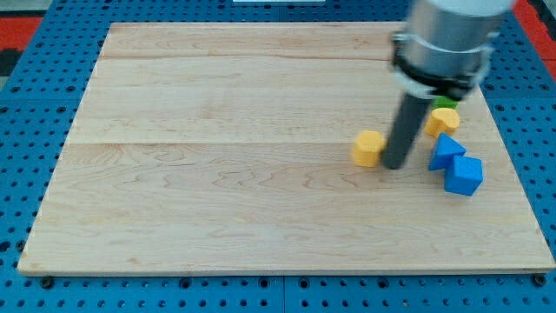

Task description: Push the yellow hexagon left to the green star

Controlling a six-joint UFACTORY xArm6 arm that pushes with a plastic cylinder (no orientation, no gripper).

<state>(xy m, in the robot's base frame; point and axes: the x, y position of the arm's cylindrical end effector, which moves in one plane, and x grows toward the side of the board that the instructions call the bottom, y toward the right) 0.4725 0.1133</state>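
Note:
A yellow hexagon block [368, 148] lies on the wooden board, right of centre. My tip [396, 164] stands just to its right, touching or nearly touching it. A second yellow block [442, 123] lies further right, behind the rod. A small bit of a green block [446, 103] shows just above it, mostly hidden by the arm; its shape cannot be made out.
Two blue blocks lie right of the rod: one [445, 150] above and a blue cube [463, 175] below it. The wooden board [217, 174] rests on a blue pegboard [35, 113]. The arm's grey body [443, 43] covers the board's upper right.

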